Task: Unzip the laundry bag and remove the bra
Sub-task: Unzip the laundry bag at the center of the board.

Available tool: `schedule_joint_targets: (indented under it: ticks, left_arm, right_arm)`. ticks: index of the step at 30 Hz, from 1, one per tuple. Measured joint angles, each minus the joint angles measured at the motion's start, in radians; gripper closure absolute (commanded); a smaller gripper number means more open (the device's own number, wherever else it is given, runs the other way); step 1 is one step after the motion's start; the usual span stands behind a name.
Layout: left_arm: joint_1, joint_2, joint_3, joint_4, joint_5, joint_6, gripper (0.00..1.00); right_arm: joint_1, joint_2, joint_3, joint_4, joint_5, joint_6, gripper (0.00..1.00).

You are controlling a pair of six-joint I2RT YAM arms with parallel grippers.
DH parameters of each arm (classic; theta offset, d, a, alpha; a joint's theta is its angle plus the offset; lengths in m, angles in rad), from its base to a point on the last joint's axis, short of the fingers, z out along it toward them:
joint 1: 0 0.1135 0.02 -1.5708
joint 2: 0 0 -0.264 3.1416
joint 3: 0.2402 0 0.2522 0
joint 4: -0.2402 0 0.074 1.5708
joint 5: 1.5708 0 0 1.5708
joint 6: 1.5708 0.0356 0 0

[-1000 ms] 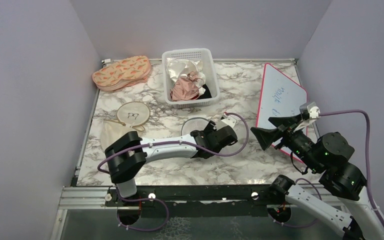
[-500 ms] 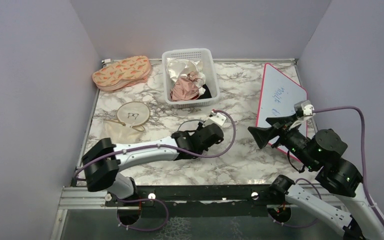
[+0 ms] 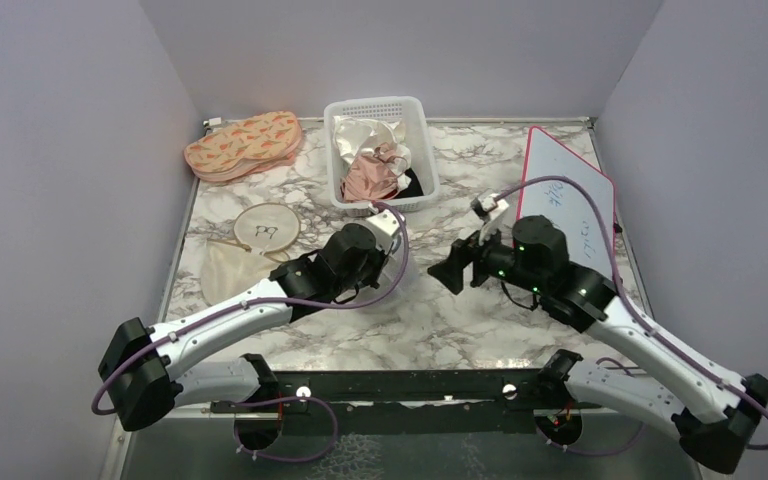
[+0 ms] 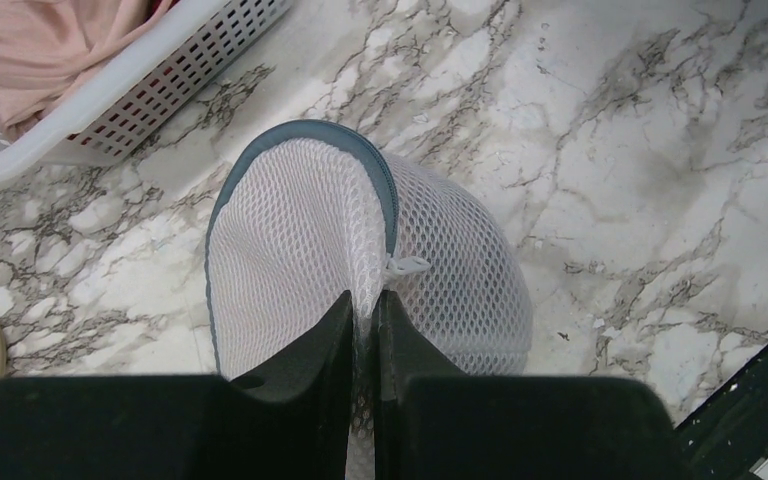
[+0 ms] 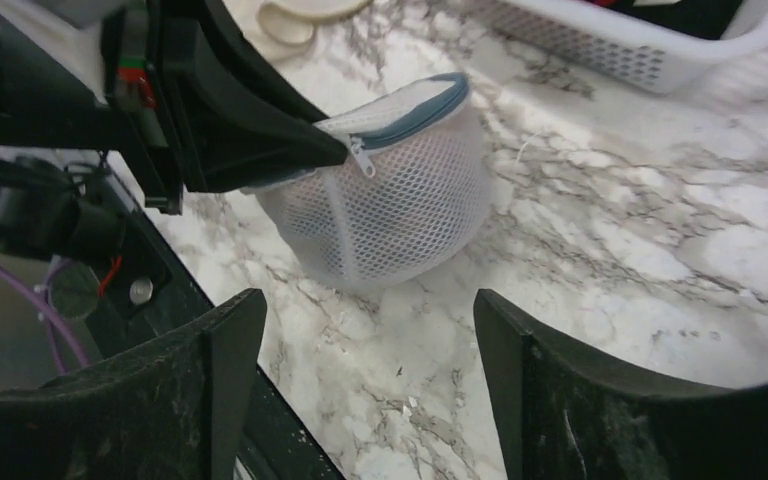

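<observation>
The laundry bag (image 4: 300, 230) is a white mesh drum with a blue-grey zip rim, held up over the marble just in front of the basket. My left gripper (image 4: 365, 300) is shut on a pinch of its mesh beside the small white zip pull (image 4: 405, 265). In the right wrist view the left fingers (image 5: 260, 130) hold the laundry bag (image 5: 390, 195) at its rim, near the zip pull (image 5: 360, 160). My right gripper (image 5: 368, 305) is open a short way off the bag, with nothing between its fingers, and it shows from above as well (image 3: 447, 272). The bra is hidden.
A white slotted basket (image 3: 380, 103) behind the bag holds pink, cream and black cloth. A round cream pouch (image 3: 265, 227) and a flat cream cloth (image 3: 222, 272) lie to the left, patterned pouches (image 3: 243, 145) at the back left. A red-edged whiteboard (image 3: 570, 190) lies at the right.
My left gripper has shut on the bag's mesh and drawn back to the left, toward the basket. The right arm has swung in from the right to face the bag, jaws still apart.
</observation>
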Motion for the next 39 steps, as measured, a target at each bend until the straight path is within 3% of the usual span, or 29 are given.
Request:
schedule_joint_targets:
  ticks: [5, 13, 23, 31, 39]
  left_arm:
    - [0.023, 0.004, -0.013, 0.013, 0.084, 0.005, 1.0]
    - [0.023, 0.051, -0.008, 0.01, 0.167, 0.006, 1.0]
    - [0.025, 0.051, -0.008, 0.009, 0.2, -0.006, 1.0]
    - [0.033, 0.051, -0.008, 0.01, 0.207, -0.008, 1.0]
    - [0.035, 0.051, -0.008, 0.009, 0.211, -0.009, 1.0]
  right_arm:
    - [0.0, 0.19, -0.045, 0.114, -0.151, -0.003, 0.49]
    - [0.0, 0.363, -0.07, 0.274, -0.239, 0.009, 0.6]
    - [0.009, 0.429, -0.122, 0.393, -0.246, 0.016, 0.65]
    - [0.01, 0.441, -0.125, 0.457, -0.243, 0.021, 0.75]
    - [0.011, 0.463, -0.151, 0.502, -0.244, 0.041, 0.76]
